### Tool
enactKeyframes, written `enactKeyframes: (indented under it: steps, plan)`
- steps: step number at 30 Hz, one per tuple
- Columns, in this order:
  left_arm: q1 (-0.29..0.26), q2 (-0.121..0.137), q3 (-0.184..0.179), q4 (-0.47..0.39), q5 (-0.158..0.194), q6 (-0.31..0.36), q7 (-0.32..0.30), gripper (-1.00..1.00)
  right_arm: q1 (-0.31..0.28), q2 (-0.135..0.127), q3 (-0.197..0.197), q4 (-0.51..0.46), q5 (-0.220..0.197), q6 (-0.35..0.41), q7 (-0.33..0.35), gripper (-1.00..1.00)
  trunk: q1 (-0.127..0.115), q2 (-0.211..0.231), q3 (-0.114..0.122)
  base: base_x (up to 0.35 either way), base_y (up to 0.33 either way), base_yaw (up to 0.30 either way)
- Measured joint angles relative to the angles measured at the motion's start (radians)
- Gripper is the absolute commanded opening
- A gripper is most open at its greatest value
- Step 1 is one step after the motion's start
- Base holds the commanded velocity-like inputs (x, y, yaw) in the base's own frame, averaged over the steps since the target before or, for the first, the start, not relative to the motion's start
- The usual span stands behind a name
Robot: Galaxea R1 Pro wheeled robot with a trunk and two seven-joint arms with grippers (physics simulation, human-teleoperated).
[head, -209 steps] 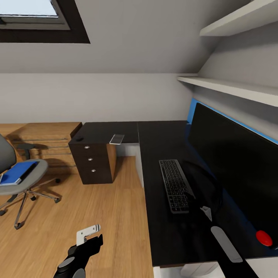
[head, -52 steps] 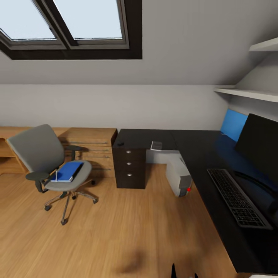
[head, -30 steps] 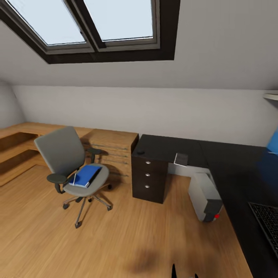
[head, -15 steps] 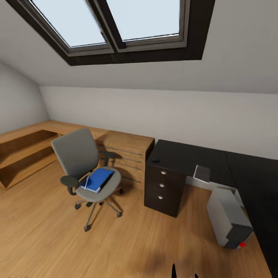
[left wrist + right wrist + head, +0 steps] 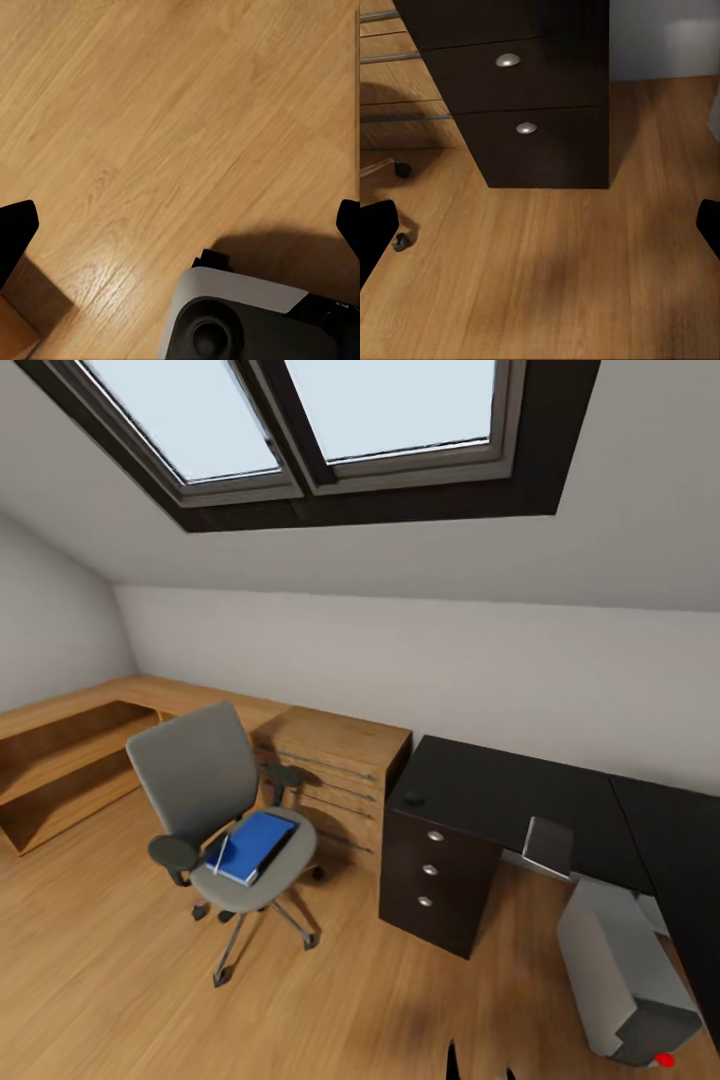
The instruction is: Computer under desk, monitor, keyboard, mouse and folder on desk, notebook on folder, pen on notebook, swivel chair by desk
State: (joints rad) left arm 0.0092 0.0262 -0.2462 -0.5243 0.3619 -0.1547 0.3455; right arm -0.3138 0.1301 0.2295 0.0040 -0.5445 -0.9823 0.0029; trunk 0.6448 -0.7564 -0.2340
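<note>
My left pincer is spread wide, both fingertips at the frame edges, holding nothing; below it lie bare wooden floor and part of the robot base. My right pincer is equally wide apart and empty, above the floor in front of the dark drawer unit.

In the head view, the drawer unit serves as landmark. The swivel chair stands close to it, on the side away from the computer, with the blue folder lying on its seat. A pen appears to rest along the folder's edge. The black tabletop tops the unit; a small mouse sits near its corner. The grey computer lies on the floor just beside the unit.
</note>
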Motion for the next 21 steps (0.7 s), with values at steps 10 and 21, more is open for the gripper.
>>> enactKeyframes:
  steps: [10, 21]
  plan:
    - [0.000, 0.005, 0.001, -0.027, 0.000, -0.010, 0.004, 1.00, -0.003, 0.000, 0.005, -0.024, 0.007, -0.001, 0.004, 1.00, -0.019, 0.035, 0.016, 0.322, -0.104, 0.000]
    - [0.000, 0.005, -0.003, -0.459, 0.003, 0.203, 0.005, 1.00, -0.144, -0.016, 0.004, -0.292, 0.106, 0.317, -0.061, 1.00, -0.019, 0.035, 0.016, 0.322, -0.127, 0.000]
